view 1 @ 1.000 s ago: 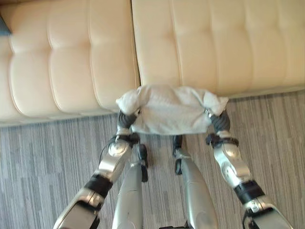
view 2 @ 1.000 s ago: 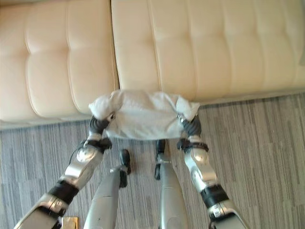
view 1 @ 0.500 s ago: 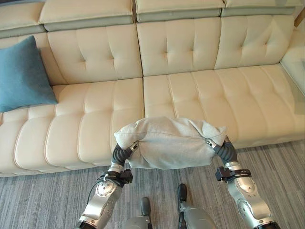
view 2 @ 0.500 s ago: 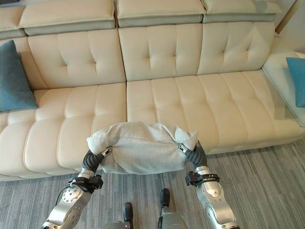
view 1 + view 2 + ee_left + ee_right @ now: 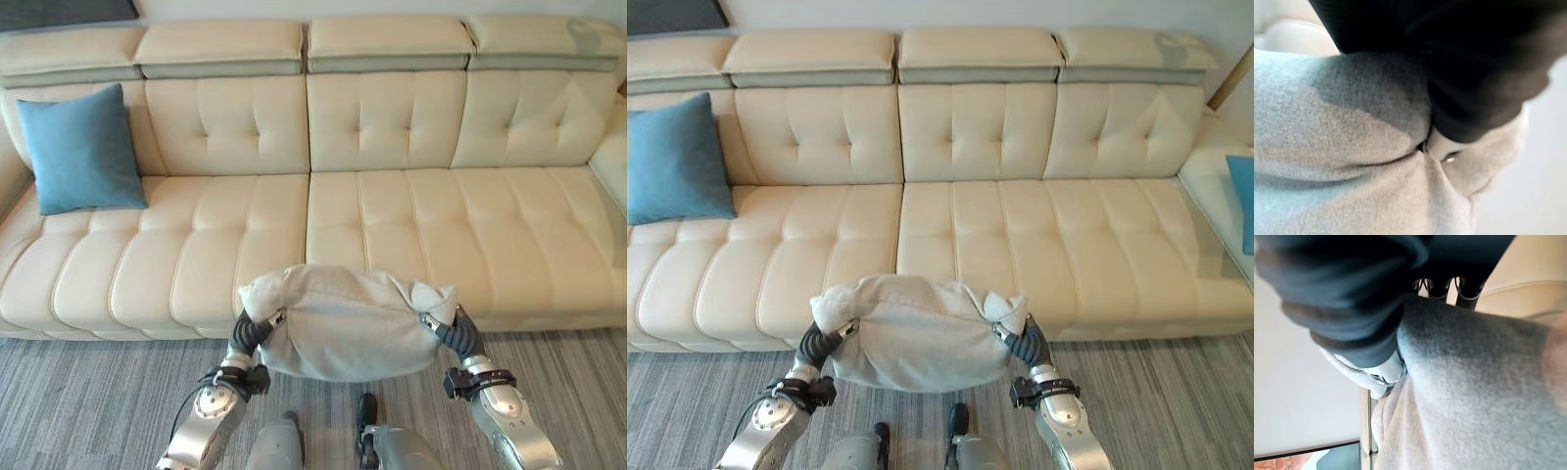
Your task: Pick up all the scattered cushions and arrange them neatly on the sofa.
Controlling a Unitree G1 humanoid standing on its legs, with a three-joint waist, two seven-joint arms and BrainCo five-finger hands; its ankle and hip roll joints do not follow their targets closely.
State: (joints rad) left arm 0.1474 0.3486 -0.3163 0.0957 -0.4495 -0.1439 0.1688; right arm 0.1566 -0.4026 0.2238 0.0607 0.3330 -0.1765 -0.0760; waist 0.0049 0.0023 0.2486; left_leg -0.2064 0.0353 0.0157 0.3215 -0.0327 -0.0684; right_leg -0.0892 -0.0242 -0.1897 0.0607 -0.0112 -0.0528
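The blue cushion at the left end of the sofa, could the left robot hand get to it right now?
Probably not: the left robot hand and right robot hand are both holding the grey cushion, and the blue cushion leans against the sofa backrest, well off to the left.

Hidden and cut-off items: both hands, sofa ends, far cushion.

The left hand (image 5: pixel 257 328) and right hand (image 5: pixel 449 329) are buried in the ends of the pale grey cushion (image 5: pixel 345 321), so their fingers cannot be read, in the wrist views either. The cream sofa (image 5: pixel 392 215) runs past both side edges. A second blue cushion (image 5: pixel 1243 201) is cut by the edge of the right eye view; the blue cushion (image 5: pixel 80 149) shows whole.
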